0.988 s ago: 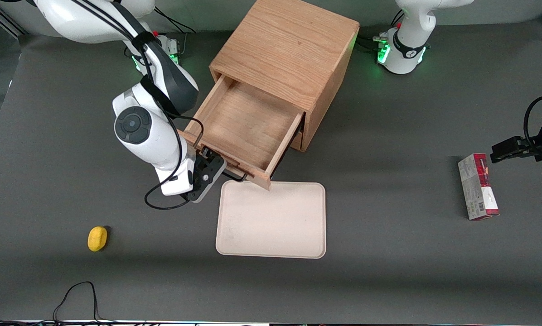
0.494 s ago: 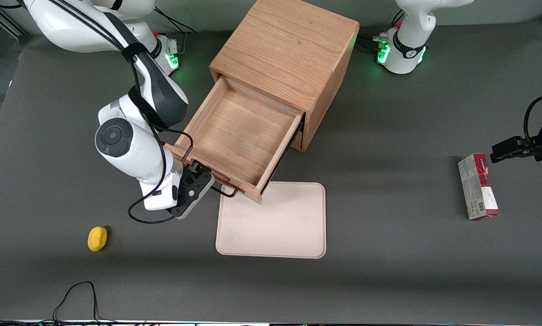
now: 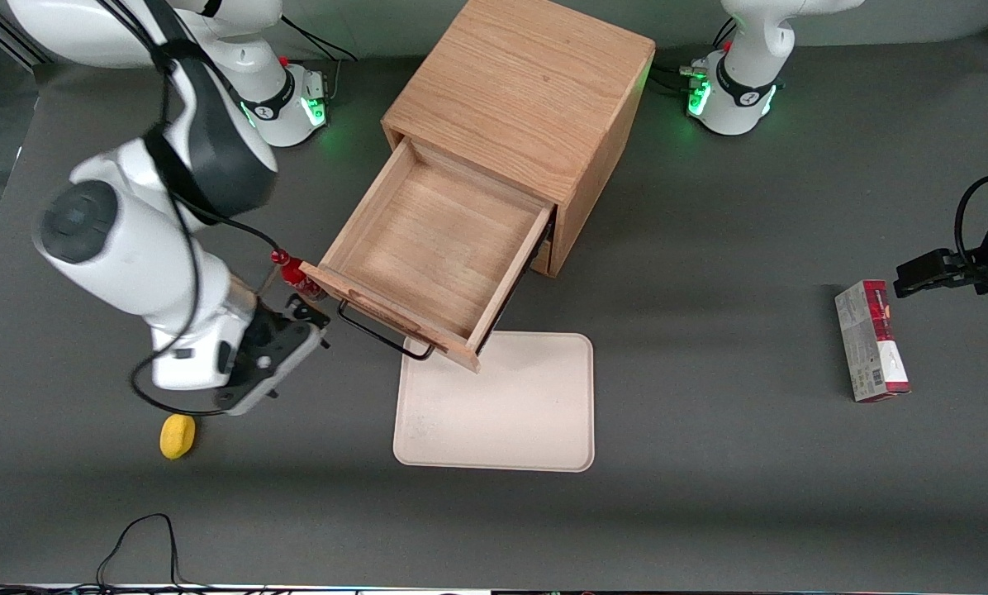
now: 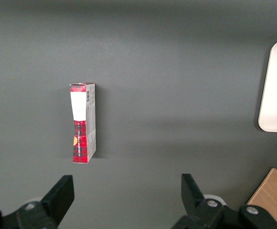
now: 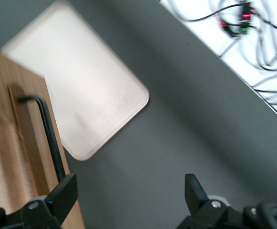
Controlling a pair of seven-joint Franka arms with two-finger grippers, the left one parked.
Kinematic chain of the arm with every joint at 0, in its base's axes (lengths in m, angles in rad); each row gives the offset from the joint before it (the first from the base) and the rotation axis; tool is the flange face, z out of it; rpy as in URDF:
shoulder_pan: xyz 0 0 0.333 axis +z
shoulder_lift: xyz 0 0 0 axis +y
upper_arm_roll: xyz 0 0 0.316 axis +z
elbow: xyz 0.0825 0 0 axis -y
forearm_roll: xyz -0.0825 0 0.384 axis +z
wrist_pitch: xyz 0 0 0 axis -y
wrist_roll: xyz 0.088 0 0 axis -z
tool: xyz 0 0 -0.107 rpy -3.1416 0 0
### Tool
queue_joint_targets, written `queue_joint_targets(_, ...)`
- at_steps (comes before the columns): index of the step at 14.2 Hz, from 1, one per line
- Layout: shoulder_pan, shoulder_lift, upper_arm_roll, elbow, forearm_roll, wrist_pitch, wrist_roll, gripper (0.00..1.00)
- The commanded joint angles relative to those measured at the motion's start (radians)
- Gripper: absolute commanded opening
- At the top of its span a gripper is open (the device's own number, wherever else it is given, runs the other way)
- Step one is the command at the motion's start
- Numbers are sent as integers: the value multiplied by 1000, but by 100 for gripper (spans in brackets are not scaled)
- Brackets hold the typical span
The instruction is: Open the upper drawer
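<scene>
In the front view we see the upper drawer [image 3: 432, 248] pulled well out of its oak cabinet [image 3: 527, 91], its wide shallow tray bare inside and its black wire handle [image 3: 378, 330] free. The claw [image 3: 300, 318] hovers at about nine o'clock from that handle, apart from it; here we cannot tell its spread. A small red object [image 3: 292, 268] shows beside the drawer's corner. A cream tray [image 3: 498, 405] lies on the dark grey desk [image 3: 709, 248] nearer the camera, a yellow object [image 3: 178, 435] toward the working arm's end, a red-and-white box [image 3: 870, 339] toward the parked arm's.

The right wrist view adds what the front hides: the claw [image 5: 128, 193] spread wide and holding nothing, over bare desk [image 5: 186, 119], with the handle [image 5: 50, 136], drawer front [image 5: 14, 167], tray [image 5: 81, 81] and cables [image 5: 252, 33].

The left wrist view shows the box [image 4: 83, 121] and the tray's edge [image 4: 276, 86].
</scene>
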Motion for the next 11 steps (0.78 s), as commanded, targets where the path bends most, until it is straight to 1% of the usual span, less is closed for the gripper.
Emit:
queue_joint_targets(1,2,-163,-103,-111,83,-96,65,100)
queue_joint_targets(2,2,-222,-125,-169,83,-107,88,100)
queue_joint_targets(3,4,-296,-165,-256,83,-107,148,100)
queue_joint_targets(5,2,-457,-206,-456,83,-71,339,100)
queue_joint_targets(6,4,-508,-226,-502,83,-89,384,100)
queue_joint_targets(9,-8,-602,-248,-542,74,-219,465,100)
queue_joint_targets(11,-12,-622,-275,-542,73,-256,463,100)
